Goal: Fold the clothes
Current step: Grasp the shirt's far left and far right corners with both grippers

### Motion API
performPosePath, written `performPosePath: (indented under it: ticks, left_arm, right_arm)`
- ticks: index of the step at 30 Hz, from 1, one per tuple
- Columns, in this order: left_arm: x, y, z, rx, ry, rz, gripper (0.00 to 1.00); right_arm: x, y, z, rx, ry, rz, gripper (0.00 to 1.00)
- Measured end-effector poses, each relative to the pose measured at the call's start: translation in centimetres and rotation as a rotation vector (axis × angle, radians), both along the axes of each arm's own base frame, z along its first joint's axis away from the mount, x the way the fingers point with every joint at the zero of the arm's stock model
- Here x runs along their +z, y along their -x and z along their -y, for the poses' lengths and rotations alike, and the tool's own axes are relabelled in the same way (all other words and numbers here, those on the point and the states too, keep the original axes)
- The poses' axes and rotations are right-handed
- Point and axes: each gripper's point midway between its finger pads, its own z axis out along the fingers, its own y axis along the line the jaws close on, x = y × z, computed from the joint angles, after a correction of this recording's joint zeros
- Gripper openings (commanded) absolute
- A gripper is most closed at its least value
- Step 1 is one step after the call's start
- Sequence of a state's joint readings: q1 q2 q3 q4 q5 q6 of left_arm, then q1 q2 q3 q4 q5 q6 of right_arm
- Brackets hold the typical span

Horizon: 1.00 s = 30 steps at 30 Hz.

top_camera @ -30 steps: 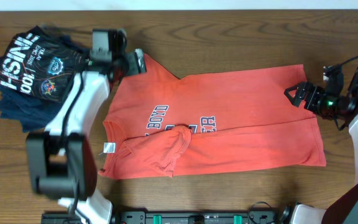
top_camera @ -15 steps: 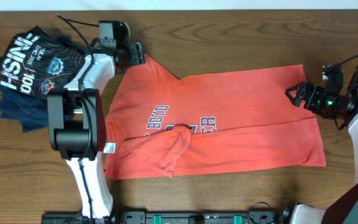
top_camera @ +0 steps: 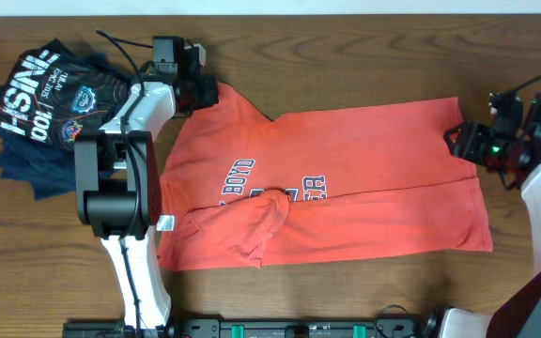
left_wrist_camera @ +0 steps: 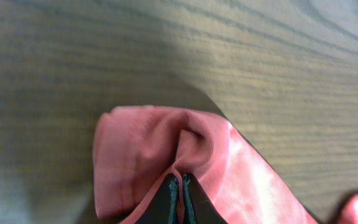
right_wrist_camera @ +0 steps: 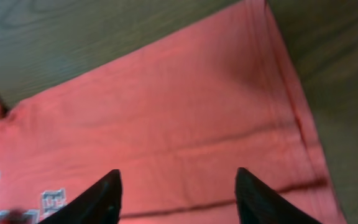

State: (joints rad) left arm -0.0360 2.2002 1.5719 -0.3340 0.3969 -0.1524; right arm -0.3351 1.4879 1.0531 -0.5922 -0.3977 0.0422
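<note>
Brown wood was all we saw under everything, a big table (top_camera: 346,300) seen from above. On it lay the red-orange T-shirt (top_camera: 383,178), spread out flat in the middle, with its neck to the left and its bottom edge to the right. We saw white letters (top_camera: 270,188) on its chest and a small white tag (top_camera: 165,222) at the neck. One sleeve (top_camera: 252,225) was flipped over onto the front, on the near side. At the far left of the table sat a pile of dark shirts (top_camera: 45,103) with white writing, apart from the red one. The left gripper (top_camera: 205,92) was at the far left corner of the T-shirt, right on the far sleeve. The right gripper (top_camera: 456,139) was at the far right corner, by the bottom edge.

From the left wrist we looked down at the wood again. The two dark fingers (left_wrist_camera: 169,199) were pressed tight together, and a bunched bit of the red sleeve (left_wrist_camera: 142,143) was pinched between them.

From the right wrist we saw red cloth filling most of the picture, with table wood along the top and down the right side. The two dark fingers (right_wrist_camera: 101,199) stood well apart over the cloth. The cloth between them lay flat, and they had hold of nothing.
</note>
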Motion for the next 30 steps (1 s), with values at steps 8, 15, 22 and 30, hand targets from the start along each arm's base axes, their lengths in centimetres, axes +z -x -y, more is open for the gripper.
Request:
performPosePath:
  ticks: [8, 15, 22, 30]
  left_arm:
    - [7.7, 1.6, -0.1, -0.002, 0.017, 0.06, 0.06]
    - [9.8, 2.1, -0.1, -0.004, 0.021, 0.076, 0.06]
    - [9.2, 2.6, -0.1, -0.004, 0.021, 0.048, 0.06]
    - [9.2, 2.7, -0.1, -0.004, 0.021, 0.044, 0.06]
  right_arm:
    - [-0.6, -5.9, 0.8, -0.014, 0.185, 0.099, 0.73]
    - [-2.6, -11.4, 3.4, -0.094, 0.302, 0.22, 0.99]
    - [-8.1, -14.0, 4.0, -0.085, 0.3, 0.211, 0.99]
    - [-12.0, -14.2, 4.7, -0.105, 0.304, 0.106, 0.97]
